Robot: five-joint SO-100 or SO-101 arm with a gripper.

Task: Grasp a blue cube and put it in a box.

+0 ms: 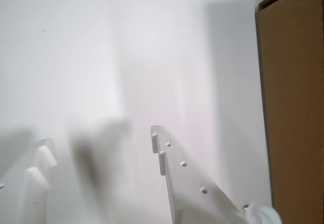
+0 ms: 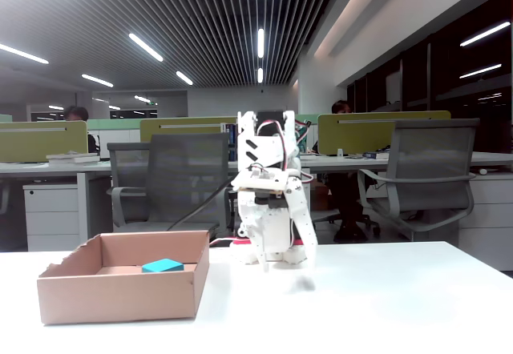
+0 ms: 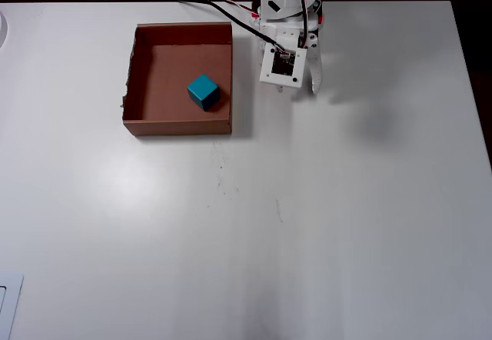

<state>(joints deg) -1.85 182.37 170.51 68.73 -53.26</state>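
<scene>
The blue cube (image 3: 204,91) lies inside the box (image 3: 177,127), near its right wall in the overhead view; in the fixed view the blue cube's (image 2: 163,265) top shows above the box's (image 2: 120,294) front wall. My gripper (image 3: 311,80) hangs folded close to the arm's base, to the right of the box and apart from it. In the wrist view the gripper (image 1: 101,140) is open, with only bare white table between its white fingers (image 1: 174,168). The box's (image 1: 293,107) brown outer wall fills that view's right edge. The cube is out of the wrist view.
The white arm base (image 2: 272,210) stands at the table's (image 3: 307,217) far edge with cables (image 3: 223,5) trailing to the left. Behind the table the fixed view shows office chairs (image 2: 421,178) and desks. A white object corner (image 3: 8,301) sits at the overhead view's bottom left.
</scene>
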